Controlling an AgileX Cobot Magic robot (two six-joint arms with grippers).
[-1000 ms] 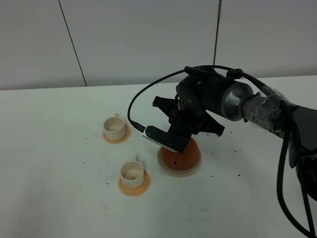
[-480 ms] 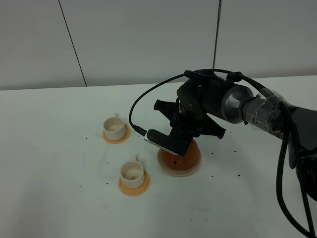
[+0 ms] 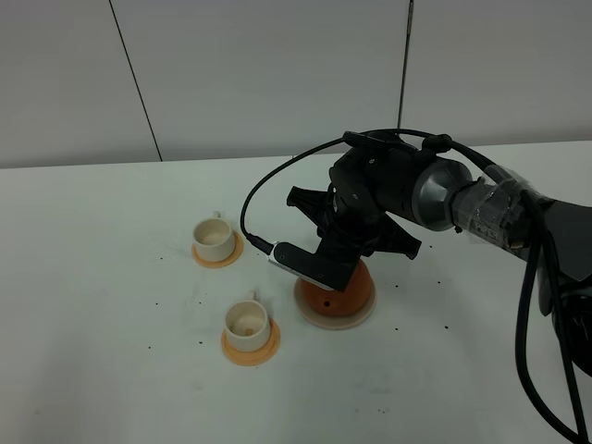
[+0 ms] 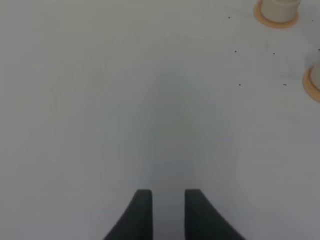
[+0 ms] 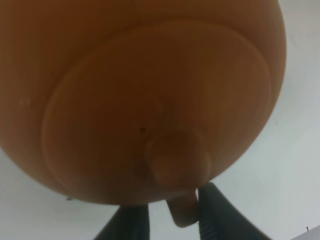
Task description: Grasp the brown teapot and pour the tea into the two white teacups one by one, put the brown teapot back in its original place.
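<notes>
The brown teapot (image 3: pixel 344 289) sits on its beige saucer (image 3: pixel 319 320) right of centre. My right gripper (image 3: pixel 356 248) reaches down over it from above and hides most of the pot. In the right wrist view the teapot (image 5: pixel 140 95) fills the picture, lid knob nearest, and the knob is clamped between my dark fingers (image 5: pixel 131 224). Two white teacups (image 3: pixel 213 238) (image 3: pixel 247 318) stand on orange coasters to the left of the pot. I cannot make out any tea. My left gripper (image 4: pixel 168 207) hovers over bare table with a narrow gap and nothing in it.
The white tabletop carries small dark specks around the cups and saucer. A black cable (image 3: pixel 268 185) loops from the right arm over the table behind the teapot. Two cups on their coasters show at the top right of the left wrist view.
The right wrist has shifted only very slightly over the teapot. The pot stays on the saucer and the cups have not moved.
</notes>
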